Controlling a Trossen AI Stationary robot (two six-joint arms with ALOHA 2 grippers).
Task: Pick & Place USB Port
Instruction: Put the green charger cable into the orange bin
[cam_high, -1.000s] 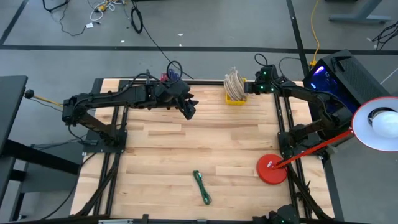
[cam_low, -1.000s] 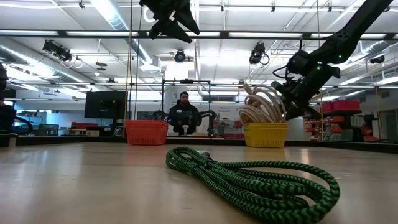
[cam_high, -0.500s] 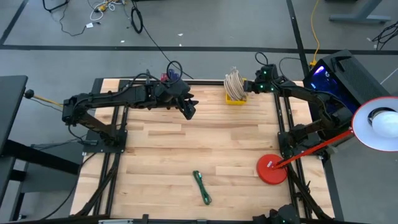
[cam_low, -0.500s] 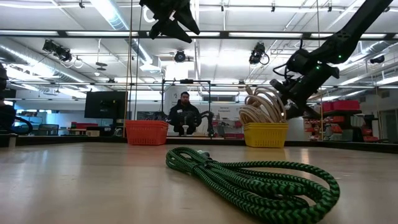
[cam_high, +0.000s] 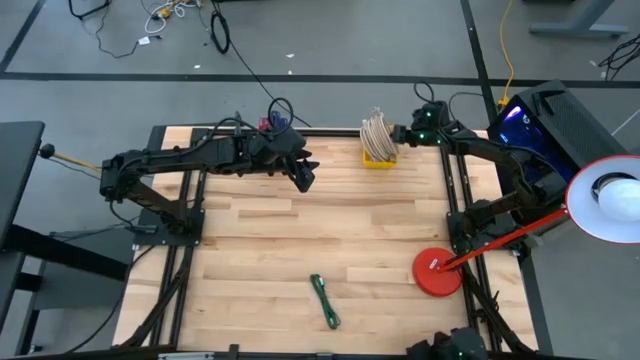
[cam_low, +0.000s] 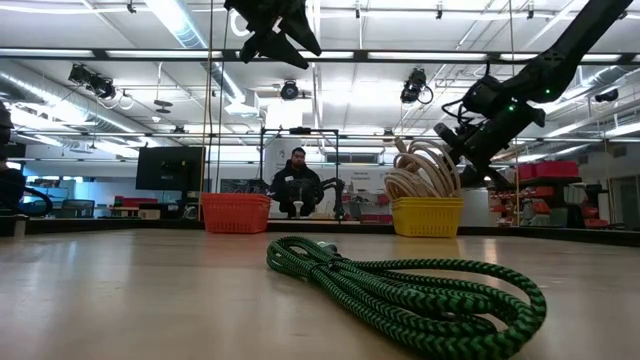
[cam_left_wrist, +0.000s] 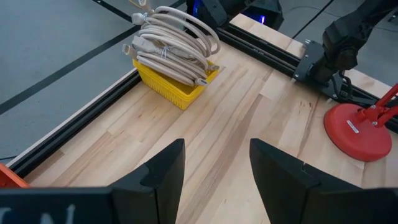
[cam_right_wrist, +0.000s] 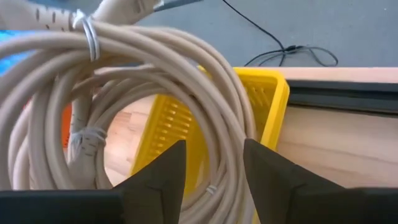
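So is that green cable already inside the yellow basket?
No, the green cable lies coiled on the bare wooden table near its front edge, far from the yellow basket, which holds only beige cables.

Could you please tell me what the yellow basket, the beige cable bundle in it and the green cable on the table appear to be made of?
Yellow basket: probably moulded plastic, given its uniform colour and slotted walls. Beige cable bundle: smooth, matte rubbery or vinyl jacket, held by thin ties. Green cable: likely a woven fabric sleeve, as the green-and-black braid pattern suggests. Table: light wood planks, visible grain and seams.
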